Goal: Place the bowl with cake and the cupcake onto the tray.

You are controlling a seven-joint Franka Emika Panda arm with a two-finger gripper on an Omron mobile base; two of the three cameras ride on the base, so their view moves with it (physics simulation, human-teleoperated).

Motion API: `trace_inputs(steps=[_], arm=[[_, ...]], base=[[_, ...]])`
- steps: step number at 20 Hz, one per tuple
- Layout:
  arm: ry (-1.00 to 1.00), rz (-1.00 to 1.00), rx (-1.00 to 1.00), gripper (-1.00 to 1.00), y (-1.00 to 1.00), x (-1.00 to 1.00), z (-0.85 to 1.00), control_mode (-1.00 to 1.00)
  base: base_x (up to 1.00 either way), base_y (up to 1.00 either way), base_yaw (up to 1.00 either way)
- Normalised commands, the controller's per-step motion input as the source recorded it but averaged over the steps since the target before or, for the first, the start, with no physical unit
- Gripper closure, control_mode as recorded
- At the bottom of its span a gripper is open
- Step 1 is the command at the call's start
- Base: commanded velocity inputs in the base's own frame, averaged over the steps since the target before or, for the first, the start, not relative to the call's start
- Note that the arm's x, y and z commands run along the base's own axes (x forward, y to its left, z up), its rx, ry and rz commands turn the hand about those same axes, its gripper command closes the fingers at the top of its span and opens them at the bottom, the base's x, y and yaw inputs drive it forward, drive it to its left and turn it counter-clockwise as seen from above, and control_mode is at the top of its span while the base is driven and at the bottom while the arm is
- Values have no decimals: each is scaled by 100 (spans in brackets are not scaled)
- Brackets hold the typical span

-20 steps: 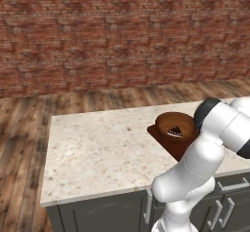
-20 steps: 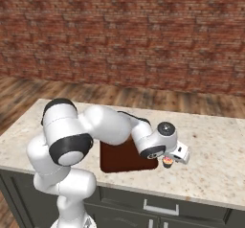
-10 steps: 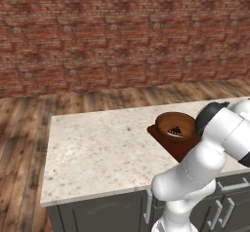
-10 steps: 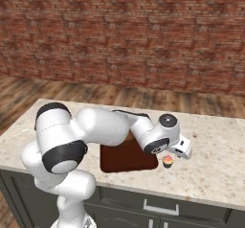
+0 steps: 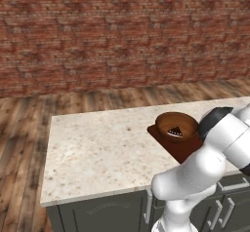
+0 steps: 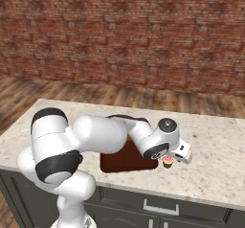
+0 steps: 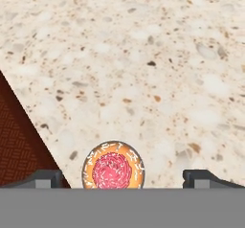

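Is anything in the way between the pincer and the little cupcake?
Nothing visible is. In the hand view the cupcake sits on the bare counter between the two finger tips of the open pincer, nearer this one. The tray lies just beside it.

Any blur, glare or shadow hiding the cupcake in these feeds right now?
Hand view: sharp, evenly lit, no glare; the cupcake sits between the fingertips, its lower part hidden by the grey gripper body. Right base view: soft but readable; the cupcake is tiny under the hand, on the counter beside the tray. Left base view: the arm blocks that spot.
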Motion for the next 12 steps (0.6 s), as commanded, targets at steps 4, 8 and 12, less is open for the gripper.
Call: trace_inputs(steps=[4, 8, 12], arm=[[0, 0, 0, -100, 15, 0, 0, -100], [0, 0, -1, -100, 4, 0, -8, -100], [0, 0, -2, -100, 0, -1, -16, -100]], base=[[0, 0, 0], [0, 0, 0], [0, 0, 0]])
